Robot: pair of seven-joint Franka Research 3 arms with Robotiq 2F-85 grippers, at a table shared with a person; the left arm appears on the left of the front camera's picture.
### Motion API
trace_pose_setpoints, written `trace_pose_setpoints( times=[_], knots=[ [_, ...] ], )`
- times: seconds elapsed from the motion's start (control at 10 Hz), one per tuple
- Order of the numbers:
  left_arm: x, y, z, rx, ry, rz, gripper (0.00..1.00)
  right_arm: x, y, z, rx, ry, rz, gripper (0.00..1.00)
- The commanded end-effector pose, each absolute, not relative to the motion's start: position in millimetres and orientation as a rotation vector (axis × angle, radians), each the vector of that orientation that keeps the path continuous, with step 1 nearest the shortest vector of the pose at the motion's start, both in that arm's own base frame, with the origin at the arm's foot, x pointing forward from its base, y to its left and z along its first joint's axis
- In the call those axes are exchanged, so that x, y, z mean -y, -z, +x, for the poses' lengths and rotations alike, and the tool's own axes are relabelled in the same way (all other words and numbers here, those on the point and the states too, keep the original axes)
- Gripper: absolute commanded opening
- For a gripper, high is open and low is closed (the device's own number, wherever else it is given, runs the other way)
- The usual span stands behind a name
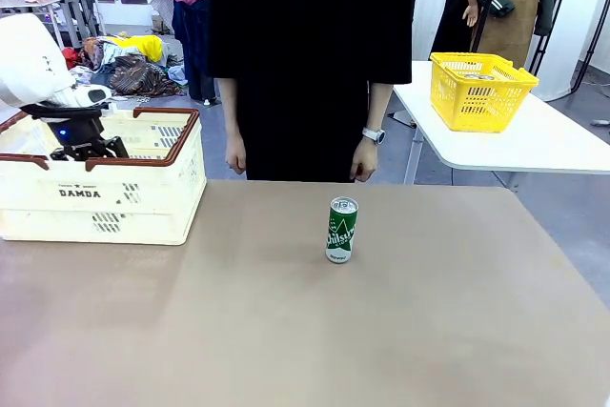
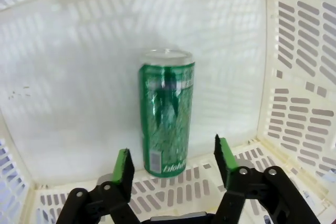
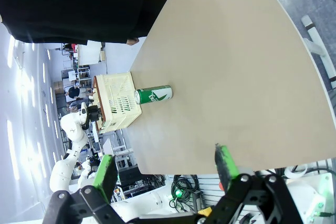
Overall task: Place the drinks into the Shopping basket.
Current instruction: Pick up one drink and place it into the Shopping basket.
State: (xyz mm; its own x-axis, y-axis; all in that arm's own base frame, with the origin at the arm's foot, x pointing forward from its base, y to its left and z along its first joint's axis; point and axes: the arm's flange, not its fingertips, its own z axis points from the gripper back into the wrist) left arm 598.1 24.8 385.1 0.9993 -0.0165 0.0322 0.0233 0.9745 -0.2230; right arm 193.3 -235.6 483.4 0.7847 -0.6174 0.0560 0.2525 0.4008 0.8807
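A green drink can (image 2: 167, 119) lies on its side on the floor of the cream Shopping basket (image 2: 79, 77), in a corner by the slotted wall. My left gripper (image 2: 171, 146) is open around it, and its green pads stand clear of the can on both sides. From the front, that left gripper (image 1: 88, 148) reaches down inside the Shopping basket (image 1: 105, 199) at the table's left. Another green can (image 1: 341, 230) stands alone mid-table. My right gripper (image 3: 167, 169) is open and holds nothing, well off the table's edge, far from that can (image 3: 153, 95).
A person in black (image 1: 305, 54) stands at the far edge with both hands hanging down. Behind them to the right, a yellow mesh basket (image 1: 481, 91) sits on a separate white table. The tan table (image 1: 286, 331) is bare around the lone can.
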Motion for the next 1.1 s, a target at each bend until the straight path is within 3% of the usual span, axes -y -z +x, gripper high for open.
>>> trace_pose_setpoints(
  times=[0.0, 0.4, 0.7, 1.0],
  knots=[
    [-25, -387, 599, 0.035, 0.015, -0.212, 1.00, 236, -485, 193, 0.425, 0.550, 1.025, 1.00],
    [-29, -400, 594, 0.053, 0.034, -0.232, 1.00, 236, -485, 193, 0.425, 0.550, 1.025, 1.00],
    [-41, -500, 586, 0.150, -0.005, -0.282, 1.00, 236, -485, 193, 0.425, 0.550, 1.025, 1.00],
    [-37, -588, 518, 0.079, 0.085, -0.349, 1.00, 236, -485, 193, 0.425, 0.550, 1.025, 1.00]
  ],
)
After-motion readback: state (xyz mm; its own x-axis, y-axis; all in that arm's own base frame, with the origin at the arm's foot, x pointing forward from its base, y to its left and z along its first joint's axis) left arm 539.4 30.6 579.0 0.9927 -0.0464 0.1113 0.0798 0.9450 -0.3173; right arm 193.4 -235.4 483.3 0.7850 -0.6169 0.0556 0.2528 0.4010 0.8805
